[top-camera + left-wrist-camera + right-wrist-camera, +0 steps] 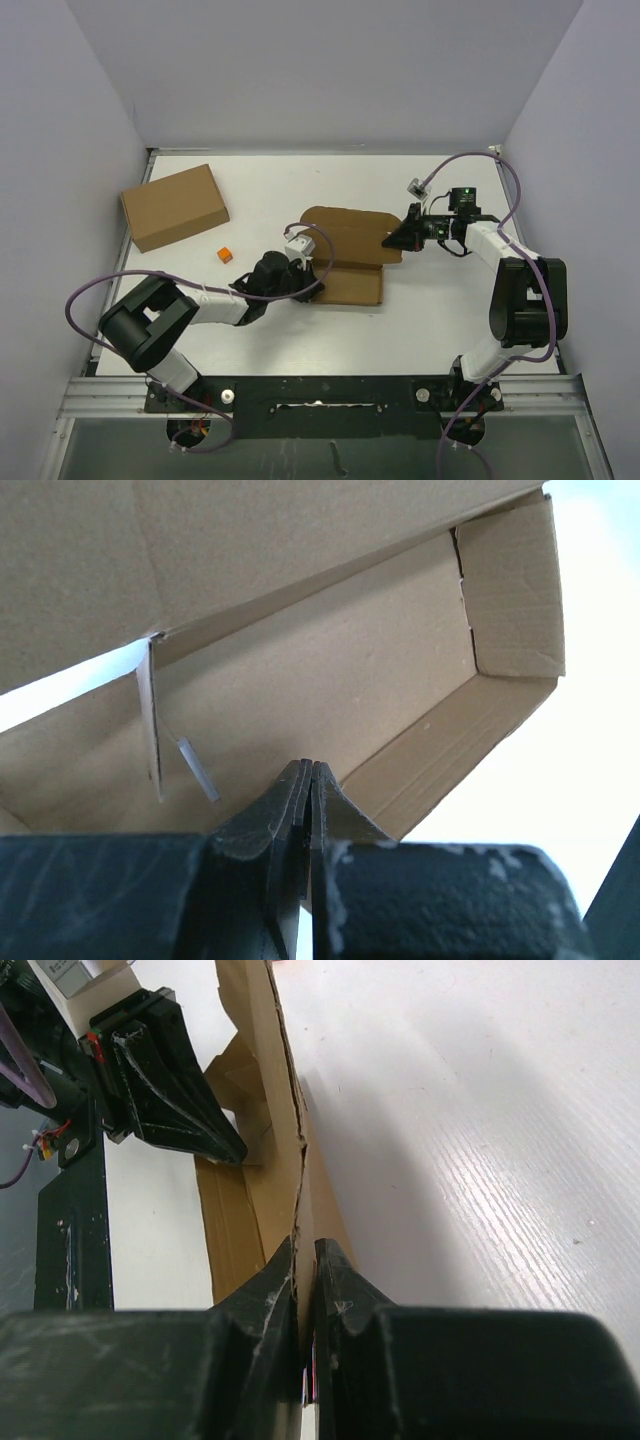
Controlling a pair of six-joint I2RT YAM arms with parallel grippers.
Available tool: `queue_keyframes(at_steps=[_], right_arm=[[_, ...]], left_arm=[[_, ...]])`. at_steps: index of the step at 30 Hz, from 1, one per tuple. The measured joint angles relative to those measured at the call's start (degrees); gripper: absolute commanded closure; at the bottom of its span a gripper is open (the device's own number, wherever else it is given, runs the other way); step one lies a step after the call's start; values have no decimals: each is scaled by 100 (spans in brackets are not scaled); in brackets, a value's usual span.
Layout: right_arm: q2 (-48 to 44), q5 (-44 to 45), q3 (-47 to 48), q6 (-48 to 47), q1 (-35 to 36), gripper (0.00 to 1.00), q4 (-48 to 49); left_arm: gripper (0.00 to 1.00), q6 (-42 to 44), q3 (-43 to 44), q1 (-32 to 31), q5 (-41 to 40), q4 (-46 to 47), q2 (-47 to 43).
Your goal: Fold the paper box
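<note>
mid-fold, with right hand (305, 1250) clamped on the lid of the paper box (345, 250), left hand (307, 770) shut at its wall (grip unclear); next, probably swing lid over.

Top view: from above and behind the arm bases I look down, far off, over the whole table (420, 330).
Left wrist view: I sit behind the left gripper (306, 772), very near, facing into the paper box (330, 670).
Right wrist view: behind the right gripper (305, 1250), very near, facing along the paper box's edge.
Shared: the paper box, in all three.
</note>
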Motion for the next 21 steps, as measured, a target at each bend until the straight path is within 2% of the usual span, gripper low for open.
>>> queue_keyframes(at_steps=[13,21], right_arm=[[0,2,0,-2,0,100,-17],[0,9,0,-22,0,100,-37]], left_arm=[[100,76,-103,0,249,-179,0],[100,490,-101,-2,887,-299,0]])
